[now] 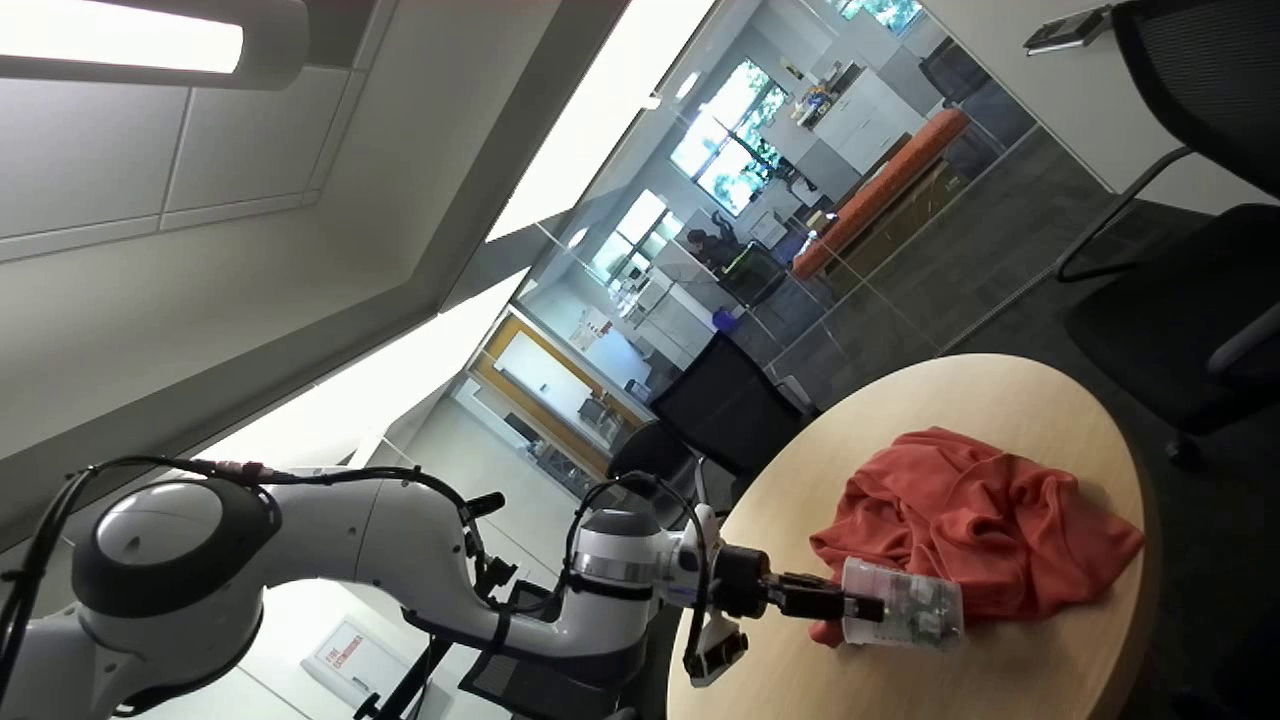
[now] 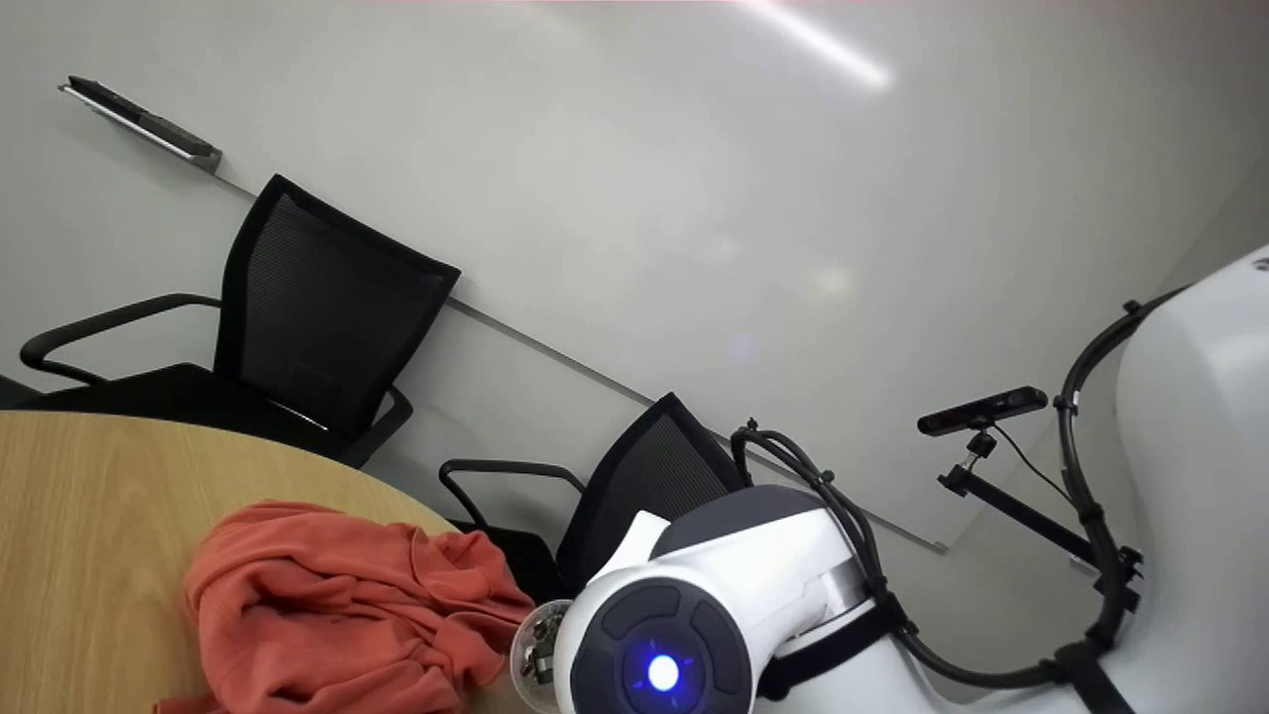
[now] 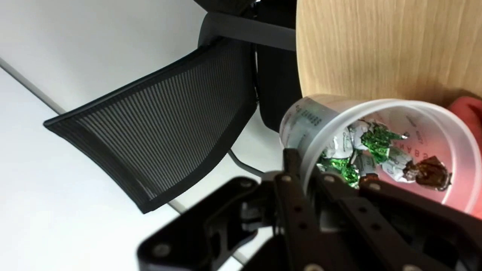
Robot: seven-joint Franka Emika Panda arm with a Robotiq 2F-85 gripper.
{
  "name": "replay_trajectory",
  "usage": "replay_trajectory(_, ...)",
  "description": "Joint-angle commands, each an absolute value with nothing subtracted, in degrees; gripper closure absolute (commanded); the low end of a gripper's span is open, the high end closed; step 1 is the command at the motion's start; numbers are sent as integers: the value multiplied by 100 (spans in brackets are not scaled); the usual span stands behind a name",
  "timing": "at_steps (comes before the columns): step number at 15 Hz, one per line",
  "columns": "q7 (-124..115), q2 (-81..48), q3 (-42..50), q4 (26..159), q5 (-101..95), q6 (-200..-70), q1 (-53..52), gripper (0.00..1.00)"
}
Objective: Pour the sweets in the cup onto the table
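A clear plastic cup with printing on its wall is held by my gripper. In the wrist view the cup has its mouth toward the camera, and one finger of my gripper is outside the rim and one inside. Several wrapped sweets, green, white and brown, lie inside the cup. The sweets also show through the cup in an exterior view. In an exterior view the cup is partly hidden by the wrist. The cup is over the round wooden table; I cannot tell whether it touches anything.
A crumpled red cloth lies on the table beside and behind the cup; it also shows in an exterior view. Black mesh chairs stand around the table's edge. A camera on a black bar stands near the arm.
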State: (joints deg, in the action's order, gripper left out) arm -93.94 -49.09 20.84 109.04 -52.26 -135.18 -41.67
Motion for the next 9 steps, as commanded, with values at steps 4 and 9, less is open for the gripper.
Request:
replay_trajectory(4, -10782, -5003, 1315, 10624, -6030, -12387, -3725, 99)
replay_trajectory(9, -10918, -4985, 694, 10643, -6384, -12089, -3256, 95)
